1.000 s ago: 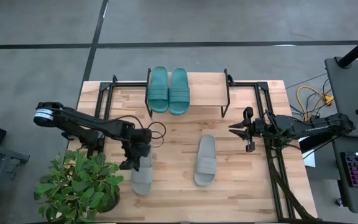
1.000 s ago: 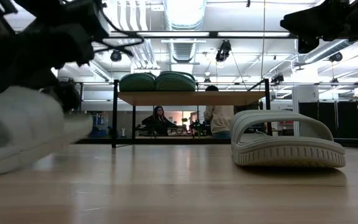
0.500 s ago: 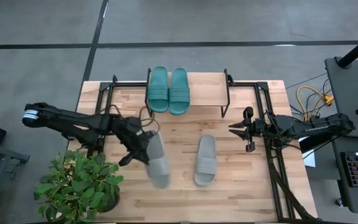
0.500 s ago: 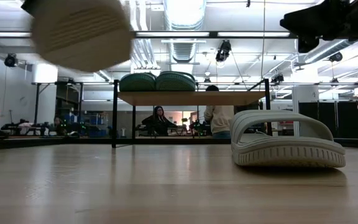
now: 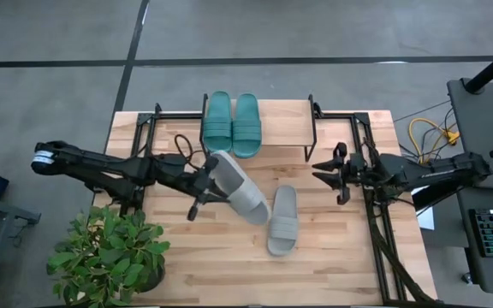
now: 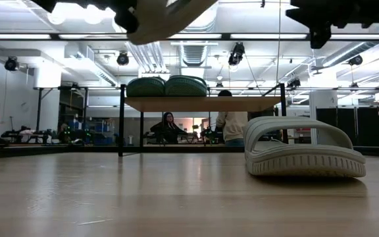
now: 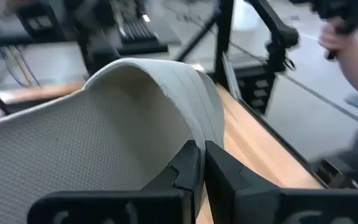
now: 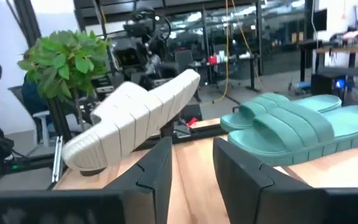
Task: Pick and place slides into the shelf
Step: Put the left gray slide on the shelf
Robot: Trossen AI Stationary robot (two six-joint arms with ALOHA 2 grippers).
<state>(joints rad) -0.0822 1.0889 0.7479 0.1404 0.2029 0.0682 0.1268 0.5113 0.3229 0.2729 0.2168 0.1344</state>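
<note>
One grey slide (image 5: 240,188) pinched aloft by left gripper (image 5: 202,183); strap grip plain only wrist-side

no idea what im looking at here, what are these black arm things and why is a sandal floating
These are two robot arms at a wooden table, seen from four cameras: one overhead, one at tabletop height, one on each wrist. The sandal isn't floating: the left gripper has its fingers shut on a grey slide and holds it in the air. A second grey slide lies on the table. Two teal slides sit on the shelf. The right gripper hangs beside the shelf, fingers apart, holding nothing. A potted plant stands at one corner.
</note>
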